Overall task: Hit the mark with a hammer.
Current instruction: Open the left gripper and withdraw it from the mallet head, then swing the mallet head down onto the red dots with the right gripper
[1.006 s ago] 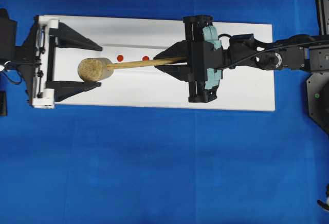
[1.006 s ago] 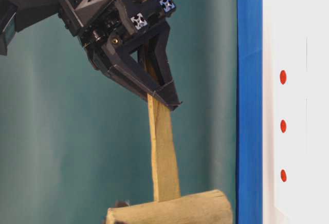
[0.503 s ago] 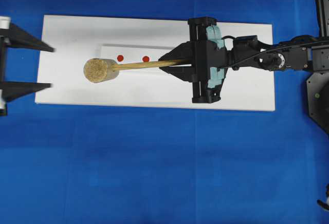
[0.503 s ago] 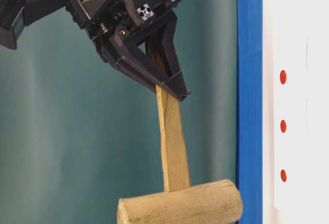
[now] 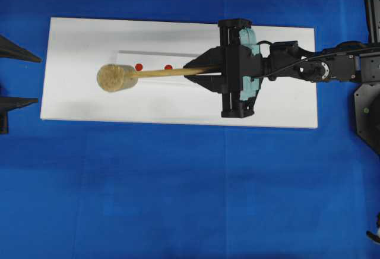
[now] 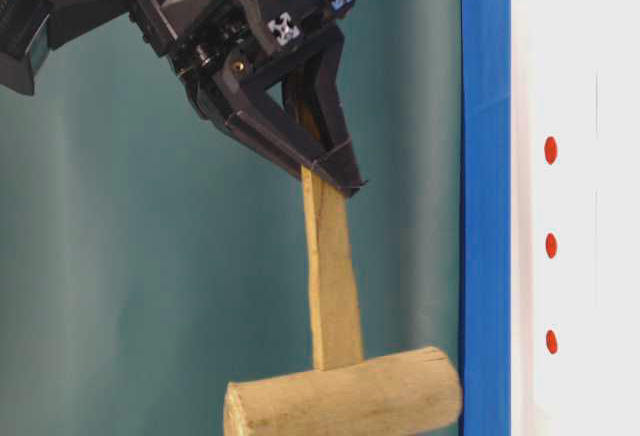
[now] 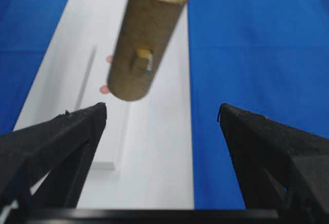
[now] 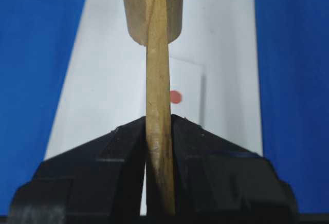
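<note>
Hammer (image 5: pixel 116 77): held in the air above the white board (image 5: pixel 89 101), head over its left part, just left of the red marks (image 5: pixel 138 67).
Right gripper (image 5: pixel 191 71): jaws clamped on the hammer's handle, over the board's middle.
Left gripper (image 7: pixel 162 116): jaws spread wide apart, nothing between them, positioned off the board's left end.

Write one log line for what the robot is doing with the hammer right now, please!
right gripper: shut on hammer handle | hammer: raised over white board | left gripper: open, empty | red marks: visible
</note>
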`<state>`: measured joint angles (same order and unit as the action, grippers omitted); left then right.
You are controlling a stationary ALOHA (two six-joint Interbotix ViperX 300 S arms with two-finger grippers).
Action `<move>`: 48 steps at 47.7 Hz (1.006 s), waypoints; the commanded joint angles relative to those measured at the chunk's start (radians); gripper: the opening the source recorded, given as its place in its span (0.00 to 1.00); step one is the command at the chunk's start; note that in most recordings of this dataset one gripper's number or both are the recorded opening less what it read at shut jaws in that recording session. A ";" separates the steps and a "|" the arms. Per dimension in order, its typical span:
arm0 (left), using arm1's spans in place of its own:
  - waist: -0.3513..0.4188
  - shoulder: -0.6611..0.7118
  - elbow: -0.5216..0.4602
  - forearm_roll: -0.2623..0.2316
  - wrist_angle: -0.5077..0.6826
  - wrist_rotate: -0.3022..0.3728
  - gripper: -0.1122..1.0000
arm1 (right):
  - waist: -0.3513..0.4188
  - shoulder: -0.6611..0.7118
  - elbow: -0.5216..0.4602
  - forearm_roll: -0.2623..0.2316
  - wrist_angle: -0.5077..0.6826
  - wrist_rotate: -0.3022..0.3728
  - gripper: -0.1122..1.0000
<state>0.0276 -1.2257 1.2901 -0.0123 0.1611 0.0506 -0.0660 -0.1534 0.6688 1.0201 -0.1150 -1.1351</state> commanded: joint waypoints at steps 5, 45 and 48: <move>0.002 0.009 -0.006 0.002 -0.006 0.003 0.89 | -0.049 -0.034 -0.014 0.003 -0.029 0.002 0.13; 0.002 0.011 0.005 0.003 -0.014 0.003 0.89 | -0.054 0.239 0.017 0.124 -0.005 0.044 0.13; 0.002 0.011 0.005 0.002 -0.014 0.002 0.89 | -0.054 0.219 0.026 0.126 -0.020 0.044 0.13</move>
<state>0.0276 -1.2272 1.3070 -0.0123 0.1565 0.0522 -0.1243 0.0966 0.6949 1.1397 -0.1258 -1.0876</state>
